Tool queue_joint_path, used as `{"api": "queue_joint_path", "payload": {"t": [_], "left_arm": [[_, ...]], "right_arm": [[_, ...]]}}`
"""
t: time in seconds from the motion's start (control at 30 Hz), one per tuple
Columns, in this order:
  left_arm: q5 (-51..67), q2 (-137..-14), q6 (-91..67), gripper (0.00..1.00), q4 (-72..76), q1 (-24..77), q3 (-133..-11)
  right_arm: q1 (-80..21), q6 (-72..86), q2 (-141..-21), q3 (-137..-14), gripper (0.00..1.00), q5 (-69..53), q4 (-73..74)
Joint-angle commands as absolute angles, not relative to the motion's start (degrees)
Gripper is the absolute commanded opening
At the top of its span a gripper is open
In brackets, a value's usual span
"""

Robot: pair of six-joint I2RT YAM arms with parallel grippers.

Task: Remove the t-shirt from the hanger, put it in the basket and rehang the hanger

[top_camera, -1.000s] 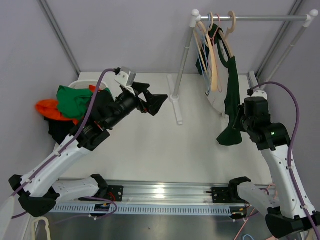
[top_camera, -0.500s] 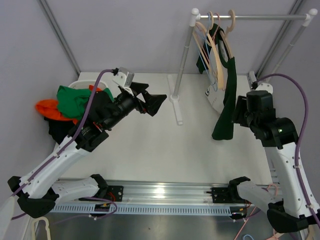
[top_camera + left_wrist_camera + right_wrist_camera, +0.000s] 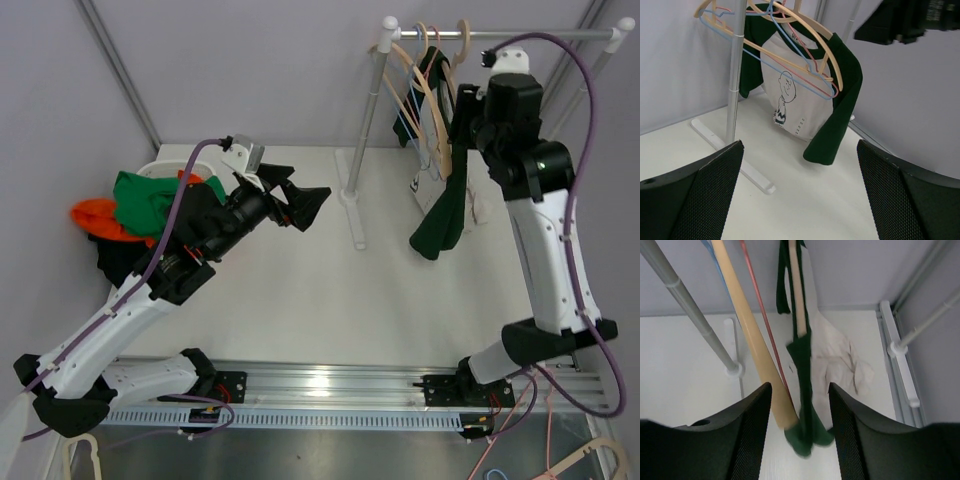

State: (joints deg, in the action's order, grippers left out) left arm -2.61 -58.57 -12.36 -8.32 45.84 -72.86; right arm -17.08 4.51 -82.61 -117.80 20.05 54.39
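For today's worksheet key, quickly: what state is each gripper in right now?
Left gripper: open, holding nothing.
Right gripper: open, holding nothing.

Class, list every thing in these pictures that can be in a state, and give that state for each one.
t-shirt: on its hanger, one green sleeve dangling
hanger: hooked on the rail, inside the t-shirt
left gripper: open, empty, away from the rail
right gripper: open, empty, raised near the rail
clothes pile: heaped at the far left
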Motion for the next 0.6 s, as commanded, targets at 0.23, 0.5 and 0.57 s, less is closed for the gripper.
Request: {"api": "queue_joint_path", "payload": {"t": [0.23, 0.5, 0.57], "left_arm": [[-1.9, -58.4, -10.7, 1.00, -8.2, 46.4, -74.3], [-2.4, -58.7, -9.9, 0.99, -6.9, 46.4, -72.6], [-2.3, -58.9, -9.9, 1.00, -6.6, 46.4, -72.2]], "right_arm": [[-15.9, -2.4, -106.2, -144.7, 0.50, 18.2, 46.2], [-13.1, -4.0, -105.2, -137.9, 0.49, 17.2, 35.9], [-12.4, -3.9, -105.3, -138.5, 0.49, 16.4, 35.3]]}}
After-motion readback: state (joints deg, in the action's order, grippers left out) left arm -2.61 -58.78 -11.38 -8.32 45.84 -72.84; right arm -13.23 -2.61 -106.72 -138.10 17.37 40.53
